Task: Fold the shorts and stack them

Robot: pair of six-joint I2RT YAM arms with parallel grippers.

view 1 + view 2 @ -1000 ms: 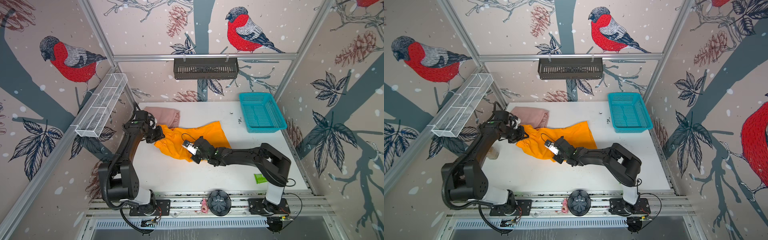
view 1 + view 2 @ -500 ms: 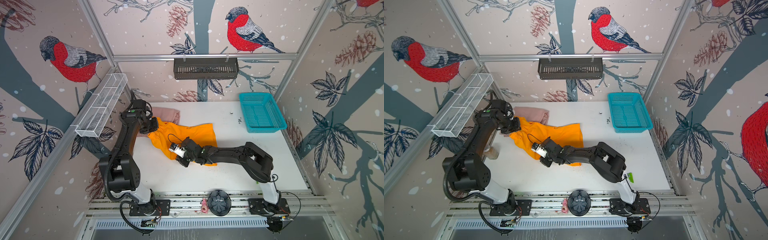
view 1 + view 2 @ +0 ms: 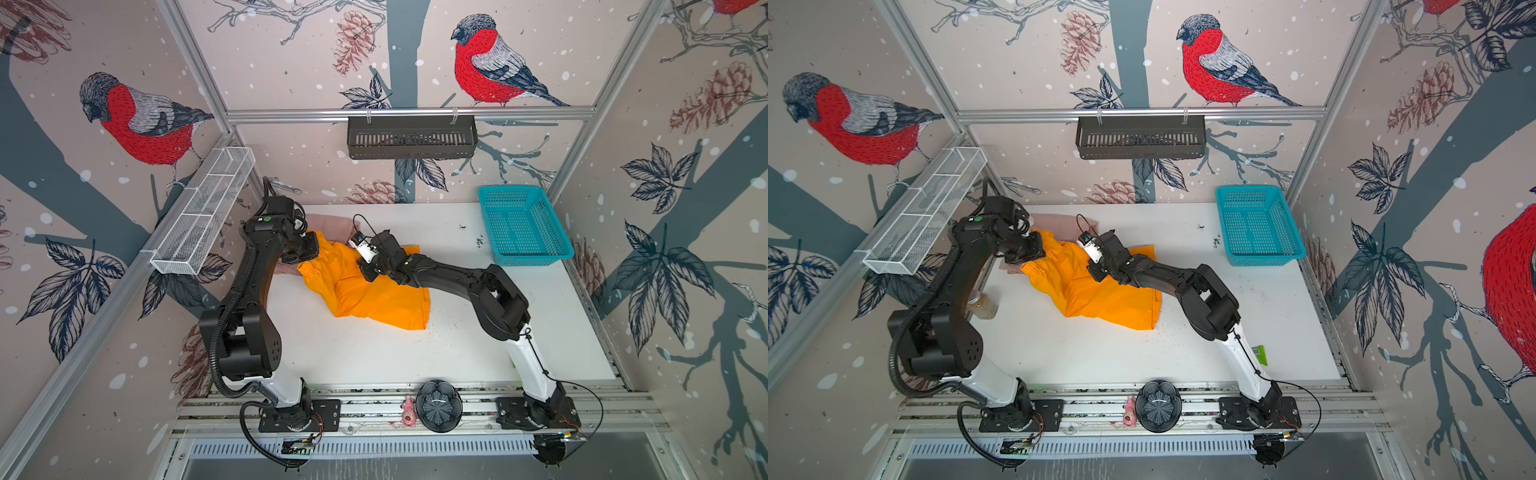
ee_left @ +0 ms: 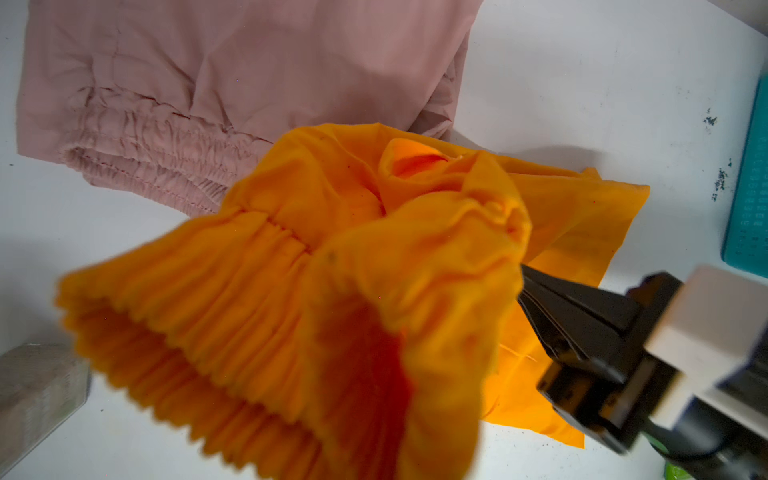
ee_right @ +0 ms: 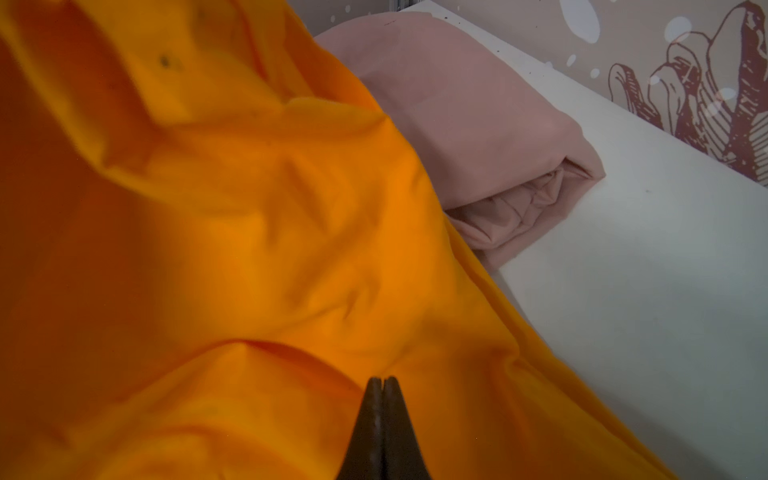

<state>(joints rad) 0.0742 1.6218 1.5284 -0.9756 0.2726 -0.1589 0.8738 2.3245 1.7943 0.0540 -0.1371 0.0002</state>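
Left gripper (image 3: 306,259) and right gripper (image 5: 383,384), both clamped on orange shorts (image 3: 374,299), are holding them partly over pink shorts (image 4: 249,62) at table's (image 3: 457,353) far-left corner, likely for stacking.

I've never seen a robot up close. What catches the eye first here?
The bright orange shorts sprawl across the middle of the white table, their gathered waist pinched by the left hand and the cloth by the right hand. Behind them, at the back left, lie folded pink shorts. A turquoise basket sits at the back right corner.
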